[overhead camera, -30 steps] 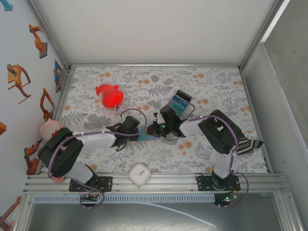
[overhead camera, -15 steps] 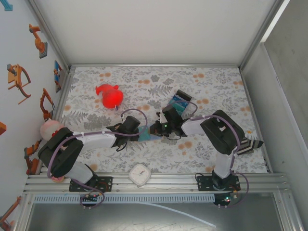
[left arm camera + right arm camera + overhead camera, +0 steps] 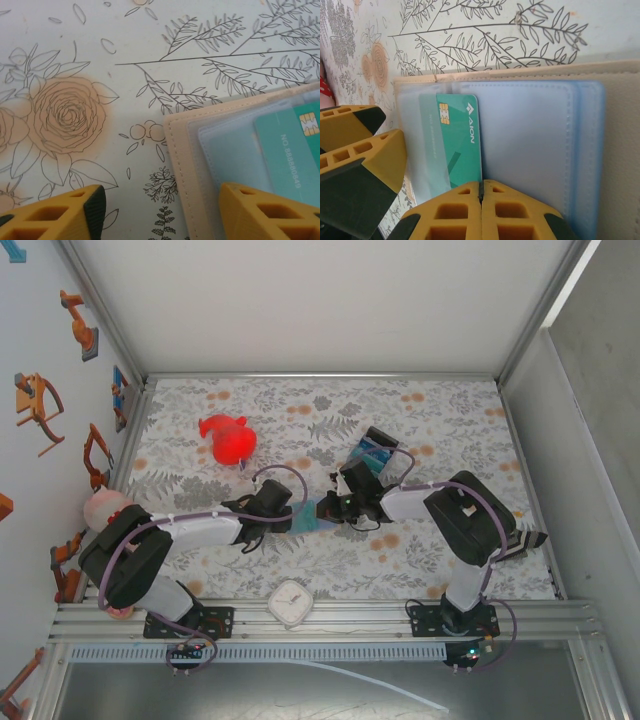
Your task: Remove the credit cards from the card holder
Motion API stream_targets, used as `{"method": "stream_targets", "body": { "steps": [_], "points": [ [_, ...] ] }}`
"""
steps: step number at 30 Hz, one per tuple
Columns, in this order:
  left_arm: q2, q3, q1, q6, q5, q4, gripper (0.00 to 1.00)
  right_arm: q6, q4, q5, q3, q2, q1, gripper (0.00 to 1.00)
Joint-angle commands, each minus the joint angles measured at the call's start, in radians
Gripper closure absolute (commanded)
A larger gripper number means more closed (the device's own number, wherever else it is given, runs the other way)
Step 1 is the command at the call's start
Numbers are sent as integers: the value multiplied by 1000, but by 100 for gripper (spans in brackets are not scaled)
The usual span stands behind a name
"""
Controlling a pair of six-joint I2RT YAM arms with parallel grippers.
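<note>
One credit card point(image 3: 460, 145), long axis toward right hand point(image 3: 481, 192), chip farthest

Matt, stitched leatherette card holder point(image 3: 177, 150)

Credit card point(image 3: 460, 140) in card holder point(image 3: 620, 150) on table point(image 3: 450, 410), clock point(image 3: 291, 602) before it

I'm looking into a robot lab test cell: white panel walls point(image 3: 320, 300), an aluminium frame rail point(image 3: 350, 615), robot stickers point(image 3: 38, 405), a floral tablecloth point(image 3: 450, 410).
</note>
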Motion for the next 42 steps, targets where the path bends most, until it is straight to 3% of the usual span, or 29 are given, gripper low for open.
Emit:
{"method": "stream_targets", "body": {
  "steps": [1,5,13,30,35,42],
  "points": [
    [-29,37,-10,34,8,-19,30,-13,-32,25,3,-32,-4,100],
    [-37,56,-15,55,18,-20,20,-9,-30,27,3,-31,-4,100],
    [24,87,-28,70,25,-29,13,2,-22,25,2,-27,-4,100],
    [84,100,-38,78,4,-66,13,-55,-141,87,7,-99,-9,100],
    [94,101,-38,77,10,-65,15,-25,-79,43,-8,-101,-8,100],
    [99,101,-40,79,16,-65,18,12,33,-18,-30,-93,-8,89]
  ]
}}
